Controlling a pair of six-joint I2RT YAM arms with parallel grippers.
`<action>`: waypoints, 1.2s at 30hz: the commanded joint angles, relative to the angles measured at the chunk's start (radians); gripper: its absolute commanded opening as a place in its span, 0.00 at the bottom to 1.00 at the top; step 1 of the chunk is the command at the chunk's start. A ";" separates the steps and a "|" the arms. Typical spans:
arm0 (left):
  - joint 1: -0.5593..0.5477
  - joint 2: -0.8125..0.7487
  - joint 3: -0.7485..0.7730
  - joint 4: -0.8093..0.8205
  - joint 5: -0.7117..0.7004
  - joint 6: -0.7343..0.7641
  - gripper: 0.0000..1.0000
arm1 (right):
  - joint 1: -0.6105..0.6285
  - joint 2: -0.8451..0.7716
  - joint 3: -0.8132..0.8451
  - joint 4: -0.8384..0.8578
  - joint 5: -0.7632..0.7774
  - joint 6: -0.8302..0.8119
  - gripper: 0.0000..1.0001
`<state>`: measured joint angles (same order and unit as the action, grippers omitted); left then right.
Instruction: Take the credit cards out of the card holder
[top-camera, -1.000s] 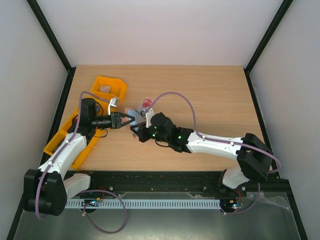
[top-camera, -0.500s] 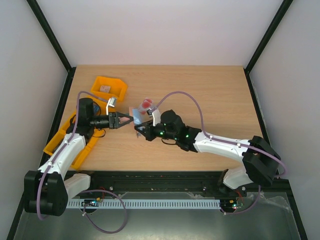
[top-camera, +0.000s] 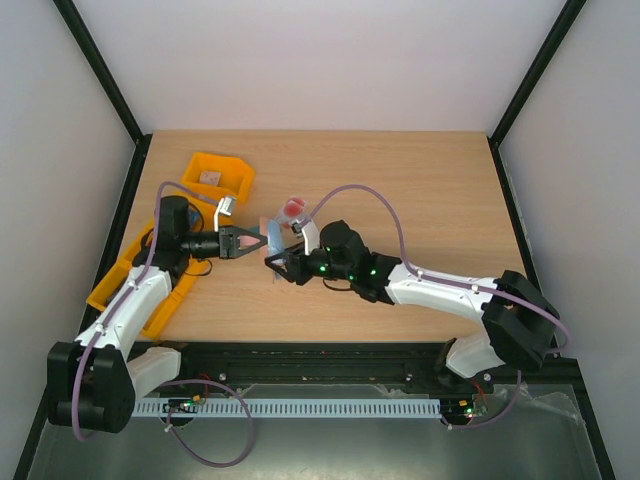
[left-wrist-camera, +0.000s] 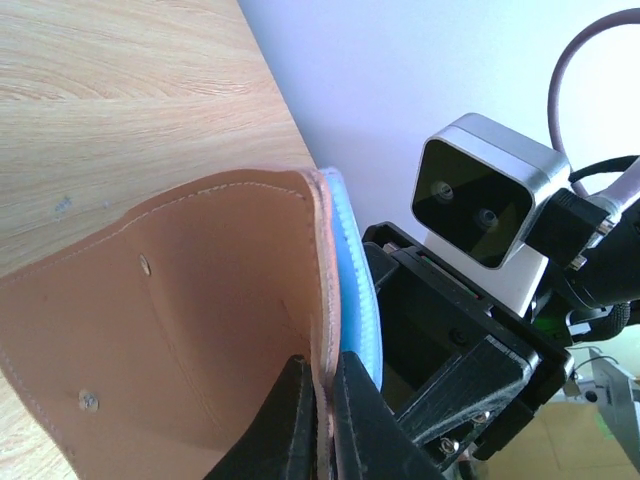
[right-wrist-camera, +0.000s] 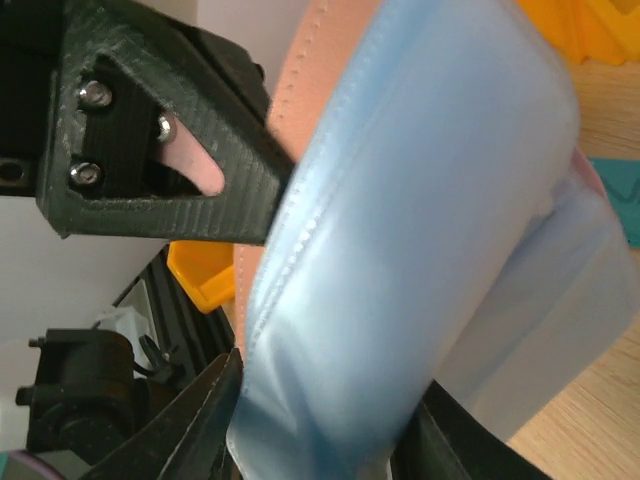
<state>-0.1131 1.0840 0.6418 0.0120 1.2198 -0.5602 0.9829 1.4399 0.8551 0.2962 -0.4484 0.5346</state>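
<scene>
the left gripper (left-wrist-camera: 322, 405) is pinched tight on the stitched edge of the card holder (left-wrist-camera: 190, 330) and holds it up over the wooden table (left-wrist-camera: 120, 100), left of centre. the holder's reddish-brown outside faces the left wrist camera and its grey-blue lining is behind. the right gripper (right-wrist-camera: 320, 400) has a finger on either side of the blue inner flap; whether they press on it i cannot tell. a pale card with a red round mark (top-camera: 292, 208) lies on the table just beyond the holder. an orange bin (top-camera: 218, 178) sits far left.

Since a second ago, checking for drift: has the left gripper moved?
No: against the orange bin, the left gripper stays in the same spot, shut on the holder.
</scene>
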 joint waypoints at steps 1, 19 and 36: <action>-0.008 -0.001 0.074 -0.149 -0.024 0.142 0.02 | -0.029 -0.038 -0.023 0.076 0.034 0.030 0.39; -0.022 0.043 0.383 -0.728 -0.141 0.788 0.02 | -0.112 -0.174 -0.094 0.082 -0.017 -0.010 0.30; 0.030 0.057 0.460 -0.816 0.067 0.830 0.71 | -0.130 -0.211 0.097 0.019 -0.129 0.056 0.02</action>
<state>-0.1097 1.1484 1.0412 -0.7353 1.2087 0.2031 0.8692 1.2823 0.8463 0.2584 -0.5152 0.5564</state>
